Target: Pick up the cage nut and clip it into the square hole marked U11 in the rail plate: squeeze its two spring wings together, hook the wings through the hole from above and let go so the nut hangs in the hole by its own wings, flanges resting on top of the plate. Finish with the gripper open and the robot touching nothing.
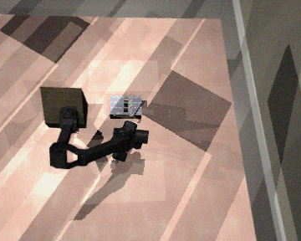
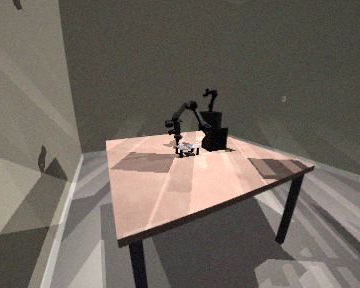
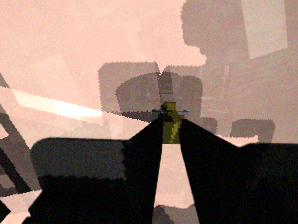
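Top view, going left to right: the dark pedestal (image 1: 49,105) (image 2: 217,140) carries the arm (image 1: 94,154) (image 2: 180,111), which reaches right across the table (image 1: 191,184) (image 2: 153,200). Next comes the tool (image 1: 130,125) (image 2: 178,141) (image 3: 170,124), beside the near edge of the rail plate (image 1: 115,107) (image 2: 192,147) in this view. The plate stands raised on short legs, with dark square holes in a row near its middle; the U11 mark is too small to read.

In the wrist view, the tool's left finger (image 3: 142,134) and right finger (image 3: 202,134) stand narrow, shut on the cage nut (image 3: 171,131), whose yellowish body shows between the tips with small pale parts at either side. The nut is thus at the fingertips, outside its hole.

To do this well, the squeeze should probably stay firm and even, so that both wings fold in equally without the nut slipping or twisting. Carry it above plate height, square it to U11, then lower straight down until the flanges rest on top. Only then should the fingers part, gently, before rising straight up; opening early could leave one wing unhooked.
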Action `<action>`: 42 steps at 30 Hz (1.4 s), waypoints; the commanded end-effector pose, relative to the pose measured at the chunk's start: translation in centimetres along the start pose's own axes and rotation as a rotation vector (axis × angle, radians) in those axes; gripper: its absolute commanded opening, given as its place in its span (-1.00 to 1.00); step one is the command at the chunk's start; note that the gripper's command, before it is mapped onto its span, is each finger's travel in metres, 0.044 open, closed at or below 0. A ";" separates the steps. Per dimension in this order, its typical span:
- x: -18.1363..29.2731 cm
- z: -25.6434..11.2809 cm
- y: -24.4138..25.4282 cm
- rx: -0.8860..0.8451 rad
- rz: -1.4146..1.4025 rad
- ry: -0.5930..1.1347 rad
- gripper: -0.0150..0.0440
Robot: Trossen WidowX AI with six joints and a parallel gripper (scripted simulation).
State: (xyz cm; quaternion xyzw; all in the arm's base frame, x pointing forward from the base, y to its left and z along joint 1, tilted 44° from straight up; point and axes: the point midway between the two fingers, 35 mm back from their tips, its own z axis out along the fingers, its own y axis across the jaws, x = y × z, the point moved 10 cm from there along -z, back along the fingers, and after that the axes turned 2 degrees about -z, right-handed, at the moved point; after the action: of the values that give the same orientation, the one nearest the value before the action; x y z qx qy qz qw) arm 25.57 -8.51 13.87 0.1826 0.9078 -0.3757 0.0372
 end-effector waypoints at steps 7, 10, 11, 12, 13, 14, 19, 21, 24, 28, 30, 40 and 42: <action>0.0 0.0 0.0 0.002 -0.003 -0.001 -0.38; 0.0 0.0 0.0 0.003 -0.004 -0.001 -0.38; 0.0 0.0 0.0 0.003 -0.004 -0.001 -0.38; 0.0 0.0 0.0 0.003 -0.004 -0.001 -0.38; 0.0 0.0 0.0 0.003 -0.004 -0.001 -0.38; 0.0 -0.1 0.0 0.000 0.000 0.000 -0.38; -0.2 -2.6 0.2 -0.004 -0.002 0.001 -0.38; -0.2 -3.7 0.2 -0.004 -0.002 0.001 -0.38; -0.1 -5.4 0.2 -0.003 -0.004 0.001 -0.38; 0.0 -6.9 0.3 0.000 -0.005 0.000 -0.38; 0.0 -7.1 0.4 0.000 -0.005 0.000 -0.38; 0.0 -10.3 0.6 -0.001 -0.007 0.001 -0.38; -0.1 -10.3 1.3 -0.005 -0.019 0.001 -0.38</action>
State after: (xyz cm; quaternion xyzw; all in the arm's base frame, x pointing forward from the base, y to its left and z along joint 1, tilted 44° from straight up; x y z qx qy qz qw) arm 26.51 -1.10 20.67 0.1770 0.9082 -0.3775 0.0372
